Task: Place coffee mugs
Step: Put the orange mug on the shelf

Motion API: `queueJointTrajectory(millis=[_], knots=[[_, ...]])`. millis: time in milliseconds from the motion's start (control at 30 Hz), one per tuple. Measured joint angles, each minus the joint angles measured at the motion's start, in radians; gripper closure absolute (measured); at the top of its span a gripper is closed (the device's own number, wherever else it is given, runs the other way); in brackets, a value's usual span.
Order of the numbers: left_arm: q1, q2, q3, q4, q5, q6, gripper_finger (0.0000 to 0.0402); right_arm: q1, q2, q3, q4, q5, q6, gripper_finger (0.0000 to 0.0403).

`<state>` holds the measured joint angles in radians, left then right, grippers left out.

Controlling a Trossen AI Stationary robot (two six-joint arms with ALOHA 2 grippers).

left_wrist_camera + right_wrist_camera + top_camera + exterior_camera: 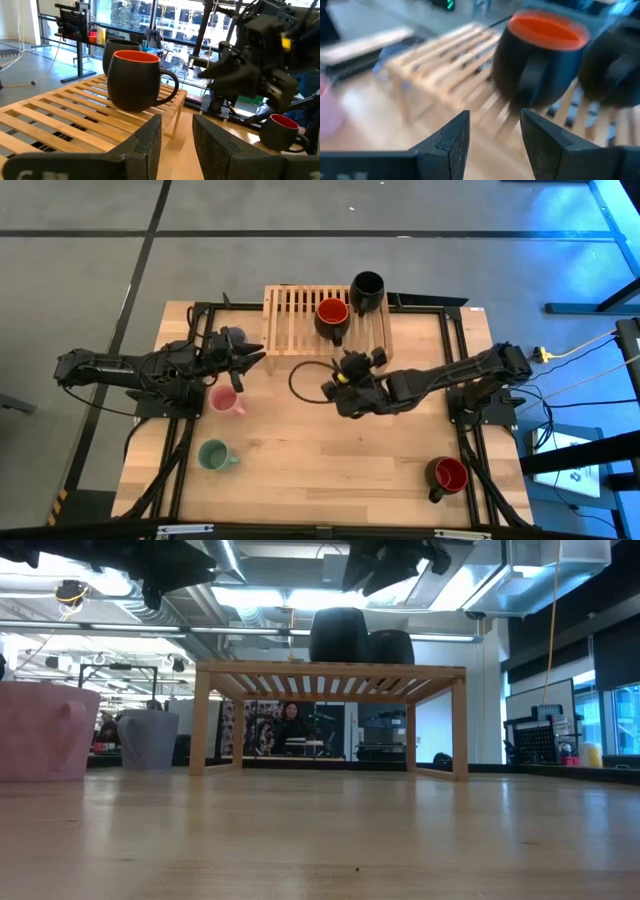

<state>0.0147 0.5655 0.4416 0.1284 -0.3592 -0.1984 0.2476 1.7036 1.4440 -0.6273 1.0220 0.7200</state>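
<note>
A wooden slatted rack point(300, 320) stands at the table's far edge. On it stand a red-inside dark mug point(332, 315) point(135, 80) point(540, 55) and a black mug point(367, 290) point(615, 65). The lavender mug point(232, 338), pink mug point(225, 400), green mug point(213, 455) and a second red-inside mug point(449, 475) point(282, 130) stand on the table. My right gripper point(355, 362) point(495, 130) is open and empty, just in front of the rack and facing the red-inside mug. My left gripper point(255, 360) point(177, 135) is open and empty beside the rack's left end, above the pink mug.
A dark cable loop point(300, 380) hangs from my right arm in front of the rack, between the two grippers. Black frame rails point(195, 360) run along the table's left and right sides. In the low view the pink mug point(40, 730) and the lavender mug point(148, 738) stand left of the rack point(330, 675).
</note>
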Motion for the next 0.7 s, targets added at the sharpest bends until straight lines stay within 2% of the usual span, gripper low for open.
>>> queueJointTrajectory(millis=[100,167,267,367,433,567,700], knots=[[0.000,0.009,0.000,0.000,0.000,0.000,0.0297,0.021,-0.008,-0.076,0.047,-0.041,0.046,0.0246],[0.000,0.017,0.000,-0.004,0.000,0.000,0.0297,0.025,-0.021,-0.120,0.123,0.042,0.084,0.0250],[0.000,0.018,0.000,-0.006,0.000,0.000,0.0297,0.010,-0.038,-0.180,0.142,0.177,0.165,0.0256],[0.000,0.018,0.000,-0.008,-0.002,0.000,0.0297,-0.012,-0.033,-0.212,0.196,0.241,0.182,0.0258],[0.000,0.018,0.000,-0.010,-0.009,0.000,0.0297,-0.024,-0.033,-0.219,0.264,0.232,0.139,0.0259],[0.000,0.018,0.000,-0.009,-0.029,0.000,0.0297,-0.035,-0.026,-0.232,0.383,0.137,-0.019,0.0259],[0.000,0.018,0.000,-0.009,-0.029,0.000,0.0297,-0.051,-0.028,-0.231,0.429,0.146,-0.088,0.0259]])
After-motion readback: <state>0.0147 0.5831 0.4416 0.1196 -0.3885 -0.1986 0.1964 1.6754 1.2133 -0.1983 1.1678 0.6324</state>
